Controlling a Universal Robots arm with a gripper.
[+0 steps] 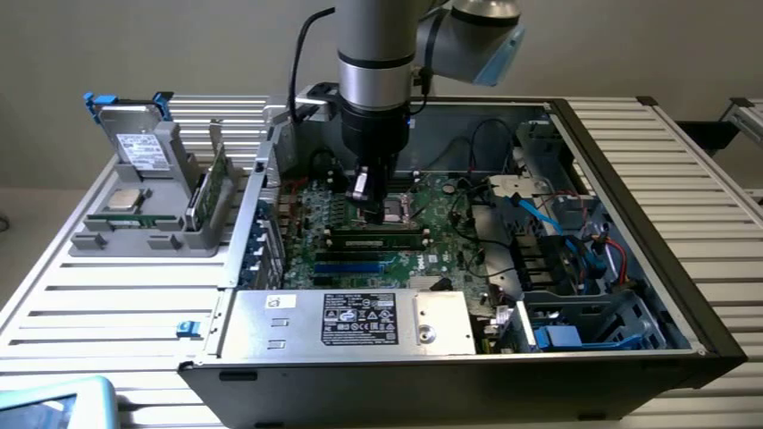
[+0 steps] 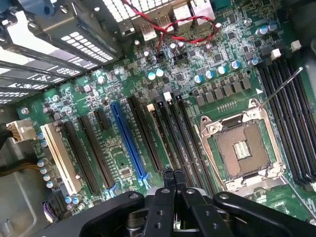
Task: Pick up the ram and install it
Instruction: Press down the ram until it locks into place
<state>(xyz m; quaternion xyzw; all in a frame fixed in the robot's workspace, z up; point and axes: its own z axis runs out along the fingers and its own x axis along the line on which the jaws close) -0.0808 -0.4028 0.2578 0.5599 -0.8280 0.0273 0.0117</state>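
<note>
My gripper (image 1: 361, 195) hangs inside the open computer case, just above the motherboard (image 1: 448, 201) and beside the processor socket (image 1: 394, 212). In the wrist view the gripper (image 2: 173, 173) is shut with its fingertips (image 2: 168, 174) pressed together and nothing between them, over the long black slots (image 2: 170, 133) next to the socket (image 2: 242, 148). What looks like the ram (image 1: 379, 238), a long narrow green stick with dark chips, stands along the memory slots in front of the socket, apart from the gripper.
A grey holder (image 1: 143, 239) outside the case on the exterior view's left carries a green board (image 1: 209, 192) on edge, a silver chip (image 1: 123, 198) and a drive (image 1: 146, 147). The power supply (image 1: 357, 322), cables (image 1: 537, 223) and case walls crowd the motherboard.
</note>
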